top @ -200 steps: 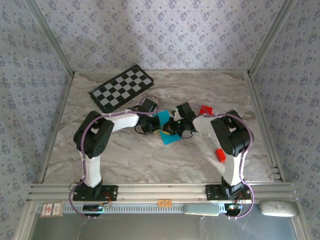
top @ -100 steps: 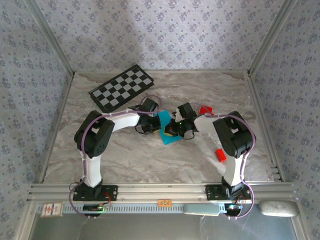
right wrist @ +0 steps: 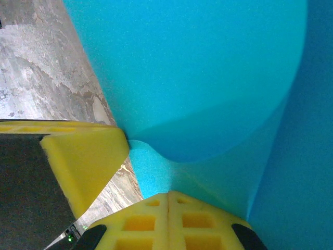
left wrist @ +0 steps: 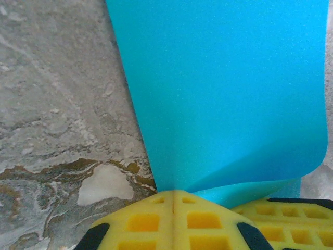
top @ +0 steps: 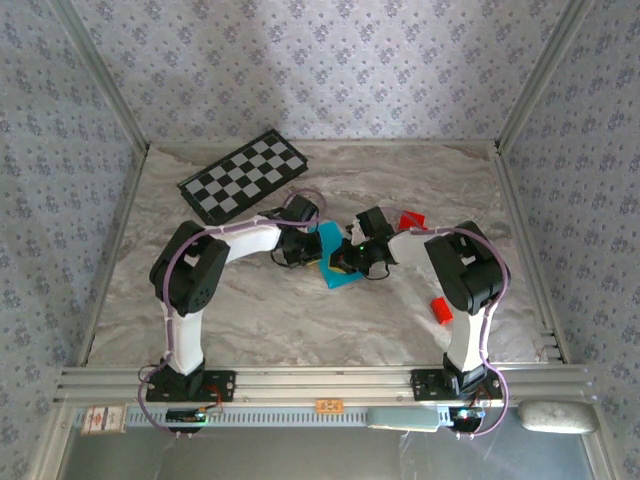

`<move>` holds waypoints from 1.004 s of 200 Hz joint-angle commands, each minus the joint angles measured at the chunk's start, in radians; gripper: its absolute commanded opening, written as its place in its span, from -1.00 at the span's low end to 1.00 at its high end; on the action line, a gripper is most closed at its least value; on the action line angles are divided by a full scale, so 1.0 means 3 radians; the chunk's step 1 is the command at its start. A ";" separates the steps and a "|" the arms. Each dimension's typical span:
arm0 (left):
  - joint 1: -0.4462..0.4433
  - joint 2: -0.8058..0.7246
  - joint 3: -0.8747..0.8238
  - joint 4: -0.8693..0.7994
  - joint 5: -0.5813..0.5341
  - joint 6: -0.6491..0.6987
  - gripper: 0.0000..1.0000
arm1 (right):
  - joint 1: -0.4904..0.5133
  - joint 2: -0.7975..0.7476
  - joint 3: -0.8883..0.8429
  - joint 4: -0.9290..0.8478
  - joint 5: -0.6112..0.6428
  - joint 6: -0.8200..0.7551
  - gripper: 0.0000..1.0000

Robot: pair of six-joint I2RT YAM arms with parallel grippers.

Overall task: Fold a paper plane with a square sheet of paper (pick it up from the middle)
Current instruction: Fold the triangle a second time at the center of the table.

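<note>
On the near side of the checkered board (top: 245, 177), a little to its right and toward the arm bases, the square sheet of paper (top: 335, 262) sits partly lifted off the marble tabletop (top: 250, 310). Both claws meet over it, well apart from the board.

The left claw (left wrist: 173, 195) is clenched, its yellow tips pressed together on one edge of the cyan sheet, which fans away from them and curls at the far corner. The right claw (right wrist: 168, 195) is clenched too, gripping the sheet where the paper bends into a soft, rounded fold. The two grips lie close together, likely so one claw anchors the paper while the other draws a flap over for a crease. The bend looks loose, not pressed flat, so the folding seems at an early stage.

Count: one cyan sheet, two claws, one checkered board, and two small red blocks (top: 411, 220) (top: 441, 311), both farther right of the board than the sheet and untouched.
</note>
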 commanded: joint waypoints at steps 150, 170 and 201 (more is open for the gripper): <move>-0.0288 -0.0409 -0.1020 0.1388 0.0805 -0.0792 -0.92 | 0.0020 0.0285 -0.0146 -0.0448 0.0507 0.0260 -1.00; -0.0296 -0.0366 -0.1019 0.1386 0.0818 -0.0773 -0.93 | 0.0017 0.0285 -0.0146 -0.0442 0.0498 0.0262 -1.00; -0.0306 -0.0282 -0.1019 0.1314 0.0800 -0.0740 -0.93 | 0.0009 0.0290 -0.0145 -0.0449 0.0496 0.0260 -1.00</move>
